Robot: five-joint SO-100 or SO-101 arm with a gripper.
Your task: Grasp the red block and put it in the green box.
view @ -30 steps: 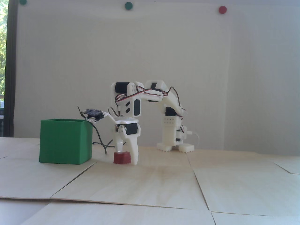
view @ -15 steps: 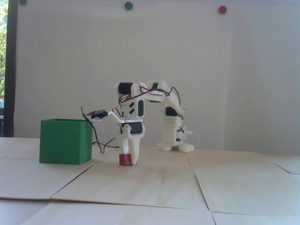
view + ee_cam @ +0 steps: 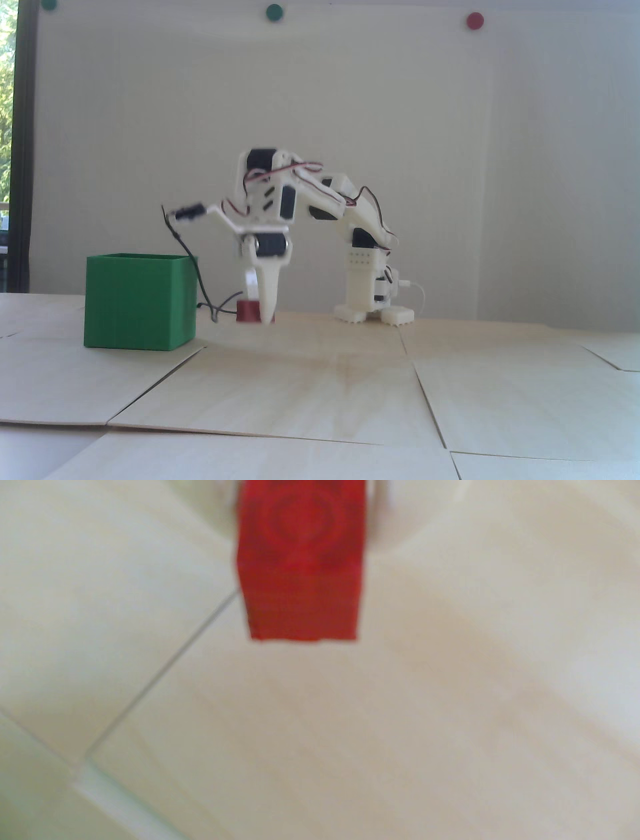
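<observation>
Step in hand: carrying the red block (image 3: 248,311) up and over to the green box (image 3: 135,302), as I judge it; the block hangs clear of the surface (image 3: 320,390) in the fixed view.
Tool: the tool (image 3: 261,316) points straight down at frame centre, its fingers pressed against the block's sides, pinching it near the tips.
Red block: low centre-left of the fixed view, just right of the box and apart from it; in the wrist view the red block (image 3: 301,563) fills the top centre, blurred, with pale boards below it.
Green box: lower left of the fixed view, open top, its rim well above the block's present height.
Cable: a dark cable (image 3: 192,270) droops from the wrist camera down beside the box's right wall.
How to do it well: lift until the block's underside is plainly above the rim before moving toward frame left, otherwise it would strike the right wall.
Grip: hold the pinch firm; the hold is near the fingertips, so a jolt could slip it.
Release: open only when centred over the opening.
Risk: the cable may snag the rim.
</observation>
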